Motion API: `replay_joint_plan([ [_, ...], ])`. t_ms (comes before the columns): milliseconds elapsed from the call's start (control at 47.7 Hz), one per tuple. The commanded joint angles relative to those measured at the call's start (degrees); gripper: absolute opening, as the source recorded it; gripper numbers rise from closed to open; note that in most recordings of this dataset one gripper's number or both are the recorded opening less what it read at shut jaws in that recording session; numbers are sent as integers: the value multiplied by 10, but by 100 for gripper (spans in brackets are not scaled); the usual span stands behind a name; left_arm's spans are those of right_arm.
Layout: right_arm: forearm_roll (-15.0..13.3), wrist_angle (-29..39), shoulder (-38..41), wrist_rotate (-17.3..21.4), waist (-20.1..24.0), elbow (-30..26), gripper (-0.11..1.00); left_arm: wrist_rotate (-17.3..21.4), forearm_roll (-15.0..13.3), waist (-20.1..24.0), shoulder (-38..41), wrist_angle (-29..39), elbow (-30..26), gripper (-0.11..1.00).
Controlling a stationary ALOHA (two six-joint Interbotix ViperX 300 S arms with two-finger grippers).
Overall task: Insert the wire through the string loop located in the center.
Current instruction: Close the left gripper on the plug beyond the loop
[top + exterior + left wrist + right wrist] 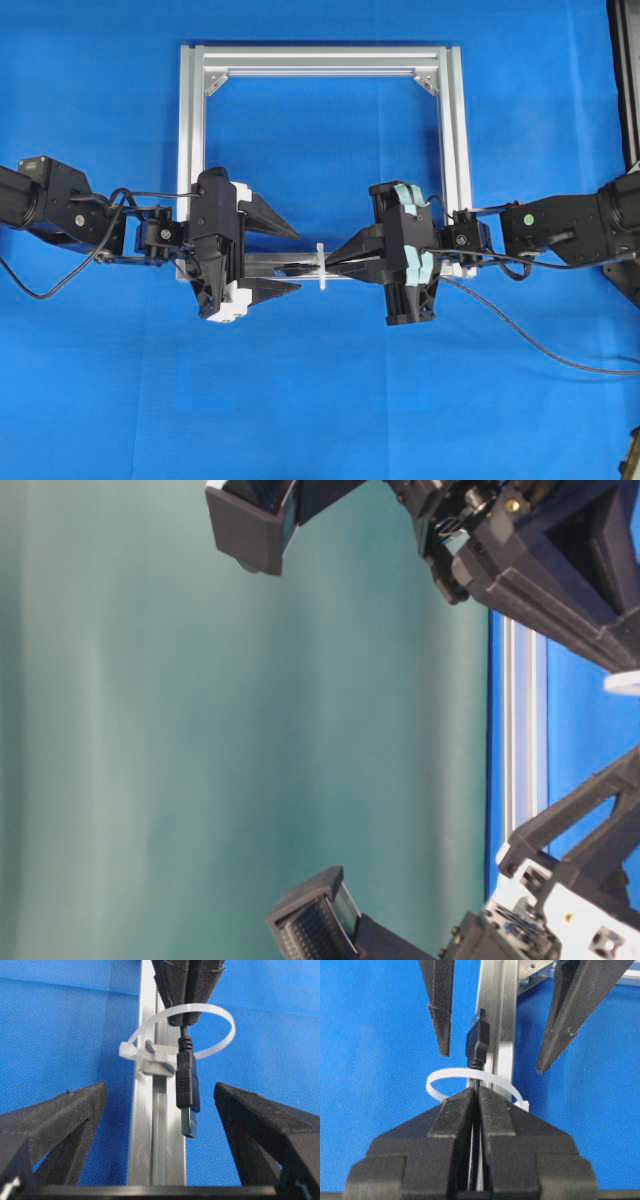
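Nearest the right wrist camera, the right end effector (476, 1091) is pressing its two black fingers (451, 1120) together on the wire (477, 1042), pinching the thin cable just behind the plug. The dark plug is sticking out past the fingertips and has already passed through the string loop (437, 1077), a white band that is arching around the cable right at the fingertips. In the left wrist view the same plug (186, 1091) is hanging toward the camera with its metallic tip leading, and the loop (226, 1035) is circling the cable behind it, fixed by its small white head (150, 1052) to the silver frame rail (157, 1150).

The left end effector (160, 1095) is standing wide, its fingers (60, 1120) spread on either side of the plug and touching nothing; the plug is sitting between them, apart from both.

From overhead, both arms are meeting over the near rail of the silver aluminium frame (190, 120), which is lying on the blue surface (320, 420). The left end effector (292, 260) is facing in from the left with its fingers splayed, the right end effector (335, 264) is pointing in from the right, and the white loop (321, 265) is standing upright between them at the middle of the rail. The rest of the wire (540, 345) is trailing off across the surface to the right.
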Motion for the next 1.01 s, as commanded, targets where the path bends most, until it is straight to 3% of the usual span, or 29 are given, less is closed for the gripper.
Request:
replay_joint_plan([
  [0, 0, -4, -6, -1, 0, -4, -2, 1, 1, 1, -8, -4, -8, 90],
  [440, 0, -4, -6, -1, 0, -4, -2, 4, 2, -1, -9, 7, -7, 81],
  [524, 0, -4, -6, -1, 0, -4, -2, 8, 2, -1, -9, 17, -8, 65],
  [649, 0, -4, -6, -1, 0, -4, -2, 11, 2, 1, -10, 17, -7, 26],
  [733, 0, -4, -6, -1, 0, -4, -2, 11, 2, 1, -9, 17, -7, 7],
  [985, -3, -4, -6, -3, 0, -4, -2, 11, 2, 1, -10, 16, -4, 6],
])
